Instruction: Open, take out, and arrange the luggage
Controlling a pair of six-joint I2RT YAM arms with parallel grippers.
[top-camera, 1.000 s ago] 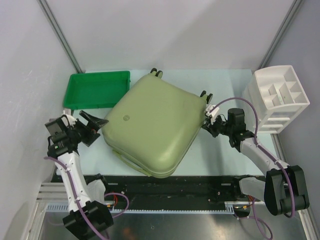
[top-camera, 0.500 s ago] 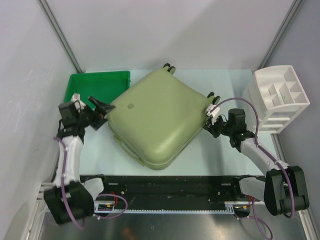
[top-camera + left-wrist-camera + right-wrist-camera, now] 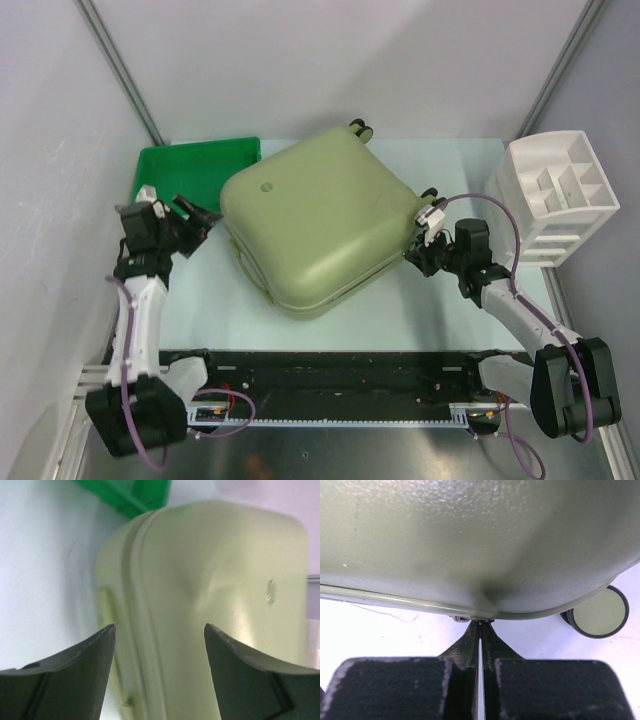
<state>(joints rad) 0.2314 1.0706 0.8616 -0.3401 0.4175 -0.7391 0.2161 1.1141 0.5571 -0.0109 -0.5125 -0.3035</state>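
Observation:
The luggage point(image 3: 315, 225) lies shut and flat in the middle of the table, a pale olive-green hard shell with its small black wheels point(image 3: 360, 126) toward the back. My left gripper point(image 3: 203, 226) is open just off its left corner. In the left wrist view the shell point(image 3: 215, 605) and its seam fill the space past that gripper point(image 3: 159, 626), with nothing between the fingers. My right gripper point(image 3: 411, 257) is shut at the right edge. In the right wrist view its tips point(image 3: 480, 622) touch the seam of the luggage point(image 3: 470, 540) beside a small metal zipper piece point(image 3: 462, 619). Whether they pinch anything is hidden.
A flat green tray point(image 3: 190, 170) lies at the back left, partly behind the luggage's corner. A white compartmented organizer point(image 3: 560, 195) stands at the back right. One black wheel point(image 3: 598, 614) sits right of my right fingers. Grey walls enclose the table.
The luggage has turned clockwise and shifted toward the back. My left gripper moved toward the back along its left corner and narrowed slightly. The right gripper stayed shut at the seam.

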